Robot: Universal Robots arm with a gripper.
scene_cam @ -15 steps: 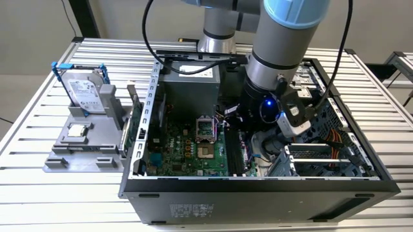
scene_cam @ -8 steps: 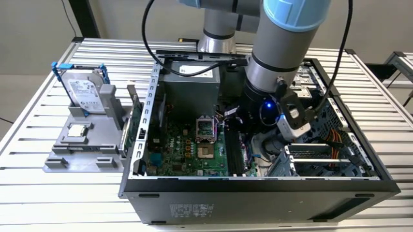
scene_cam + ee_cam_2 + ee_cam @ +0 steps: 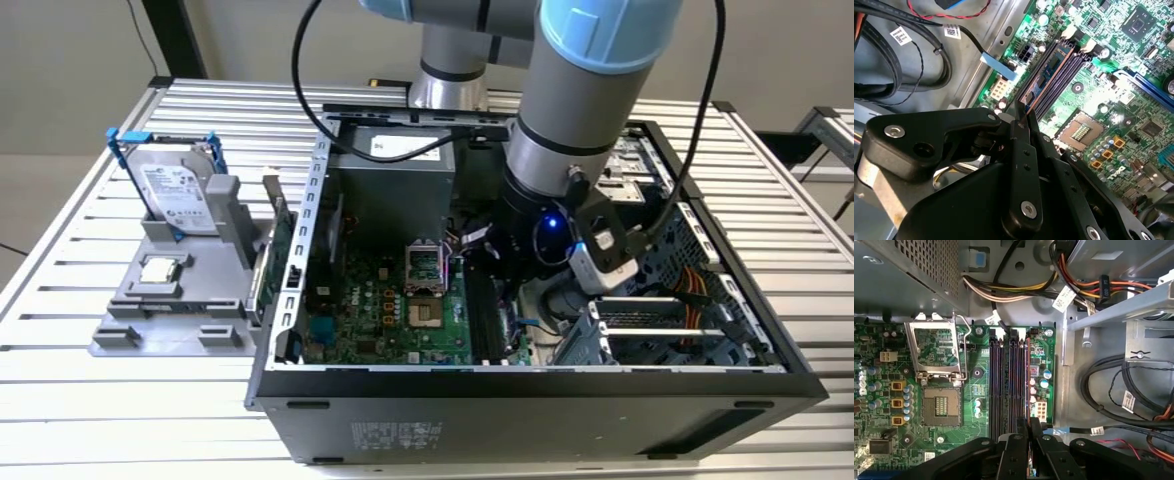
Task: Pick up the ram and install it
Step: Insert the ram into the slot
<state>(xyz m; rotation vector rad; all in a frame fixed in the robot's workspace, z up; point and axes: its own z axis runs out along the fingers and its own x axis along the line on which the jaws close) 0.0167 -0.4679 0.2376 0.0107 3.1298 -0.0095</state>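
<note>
The ram [image 3: 1052, 69] is a slim blue stick with dark chips. It stands on edge in one of the black memory slots [image 3: 1004, 380] on the green motherboard [image 3: 387, 310]. In the first wrist view the ram [image 3: 1027, 382] shows as a thin edge in the slot nearest the board's rim. My gripper [image 3: 1023, 114] is down inside the computer case [image 3: 534, 385], its black fingers pinched together on the near end of the stick. The gripper [image 3: 1030, 424] sits right over that slot. I cannot tell whether the stick is fully seated.
An open processor socket [image 3: 941, 405] lies beside the slots. Bundled cables [image 3: 1114, 400] and a drive cage [image 3: 667, 330] crowd the other side. Outside the case, a grey stand [image 3: 174, 300] holds a hard drive [image 3: 180, 195] in a blue frame and a small silver chip [image 3: 160, 268].
</note>
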